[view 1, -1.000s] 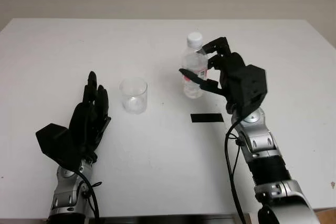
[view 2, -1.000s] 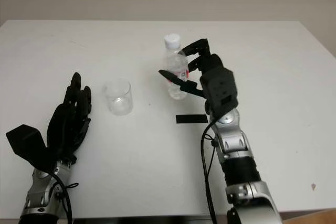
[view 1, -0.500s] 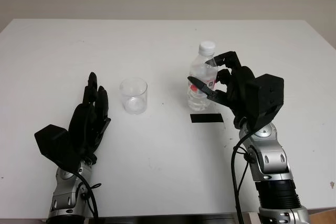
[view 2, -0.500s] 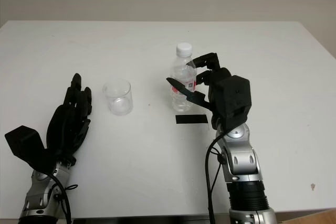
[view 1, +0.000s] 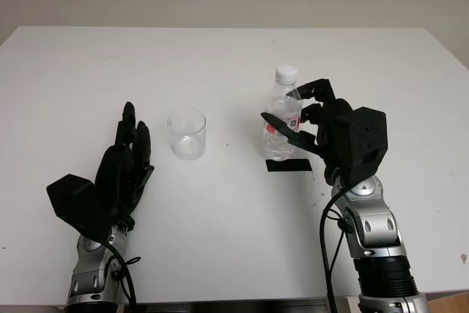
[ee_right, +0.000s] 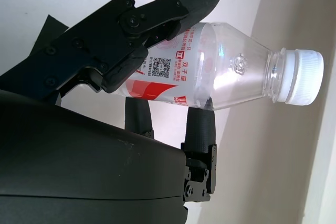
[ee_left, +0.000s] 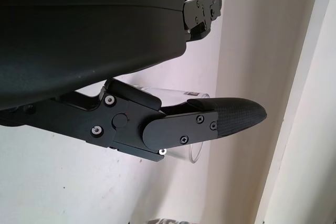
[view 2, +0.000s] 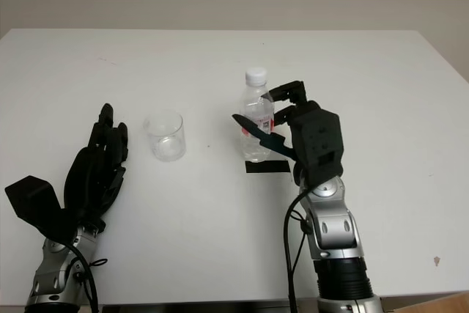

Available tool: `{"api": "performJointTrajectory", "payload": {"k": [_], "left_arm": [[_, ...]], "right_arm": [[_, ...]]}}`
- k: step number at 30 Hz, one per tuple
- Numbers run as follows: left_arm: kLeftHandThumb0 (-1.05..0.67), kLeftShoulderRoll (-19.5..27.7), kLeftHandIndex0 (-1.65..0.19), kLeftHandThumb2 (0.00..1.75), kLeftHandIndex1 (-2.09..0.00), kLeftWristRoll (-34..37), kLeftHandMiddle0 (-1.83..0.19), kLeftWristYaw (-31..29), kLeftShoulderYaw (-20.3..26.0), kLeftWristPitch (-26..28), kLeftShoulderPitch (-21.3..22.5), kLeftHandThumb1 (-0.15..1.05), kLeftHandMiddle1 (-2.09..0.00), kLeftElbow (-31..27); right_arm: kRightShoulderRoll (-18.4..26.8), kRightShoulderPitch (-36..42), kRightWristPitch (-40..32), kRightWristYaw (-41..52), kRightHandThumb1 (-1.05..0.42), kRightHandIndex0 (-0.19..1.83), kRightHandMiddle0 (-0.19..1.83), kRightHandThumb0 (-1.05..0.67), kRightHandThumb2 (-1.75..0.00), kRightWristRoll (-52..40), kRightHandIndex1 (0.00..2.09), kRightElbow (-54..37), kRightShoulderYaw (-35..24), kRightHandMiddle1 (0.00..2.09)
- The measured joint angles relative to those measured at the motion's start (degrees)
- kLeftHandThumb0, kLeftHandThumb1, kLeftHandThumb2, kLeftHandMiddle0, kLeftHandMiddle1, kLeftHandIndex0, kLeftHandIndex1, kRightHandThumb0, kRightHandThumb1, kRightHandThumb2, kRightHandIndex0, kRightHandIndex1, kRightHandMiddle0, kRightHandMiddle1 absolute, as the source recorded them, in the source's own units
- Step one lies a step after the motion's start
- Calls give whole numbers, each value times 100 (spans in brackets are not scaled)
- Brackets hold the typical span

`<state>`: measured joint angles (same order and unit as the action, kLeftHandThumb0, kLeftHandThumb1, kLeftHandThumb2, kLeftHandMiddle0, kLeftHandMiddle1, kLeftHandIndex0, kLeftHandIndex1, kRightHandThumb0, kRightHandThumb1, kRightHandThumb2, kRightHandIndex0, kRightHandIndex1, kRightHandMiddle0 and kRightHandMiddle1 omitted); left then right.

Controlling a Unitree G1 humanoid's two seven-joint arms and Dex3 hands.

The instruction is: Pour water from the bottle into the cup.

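bottle (view 1: 282, 118), upright, between right hand (view 1: 333, 133) fingers (ee_right: 157, 14)

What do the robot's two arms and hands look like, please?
Both hands, left hand and right hand, are matte black with boxy shells and jointed fingers fixed by small screws. The forearms are silver metal segments with black bands, and a thin black cable loops along each wrist.

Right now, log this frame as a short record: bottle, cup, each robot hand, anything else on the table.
bottle: clear plastic bottle, upright, white cap on, red label
cup: clear cup, upright on the white table, apart from the bottle
right robot hand: right robot hand shut on the bottle
left robot hand: left robot hand open, near the cup, not touching it
other: black tape strip by the bottle's base
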<state>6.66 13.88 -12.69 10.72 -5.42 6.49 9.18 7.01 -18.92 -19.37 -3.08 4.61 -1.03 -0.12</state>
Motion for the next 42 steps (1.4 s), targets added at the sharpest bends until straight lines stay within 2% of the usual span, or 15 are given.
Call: {"api": "performJointTrajectory", "payload": {"k": [33,36,38,40,42], "left_arm": [[-77,50,18,50,-5,10,19,-69,101,89,-20,105,-5,-52],[-77,77,18,50,-5,9,18,-70,102,89,-20,105,-5,-52],[-77,94,18,50,-5,9,18,-69,102,89,-20,105,-5,-52],[-76,98,18,50,-5,10,18,-69,102,90,-21,105,-5,-52],[-76,104,18,51,-5,11,18,-70,103,90,-21,105,-5,-52]], "right_arm": [[-117,335,253,221,-105,134,100,-38,-43,-45,209,56,-34,209],[-115,349,271,324,-105,129,90,-45,-31,-87,209,52,-35,209],[-115,366,313,326,-105,120,69,-52,-16,-79,209,52,-34,209],[-119,382,365,253,-103,105,49,-56,-9,-39,209,52,-31,209],[-144,421,463,193,-98,74,29,-59,-5,-42,209,57,-46,209]]}}
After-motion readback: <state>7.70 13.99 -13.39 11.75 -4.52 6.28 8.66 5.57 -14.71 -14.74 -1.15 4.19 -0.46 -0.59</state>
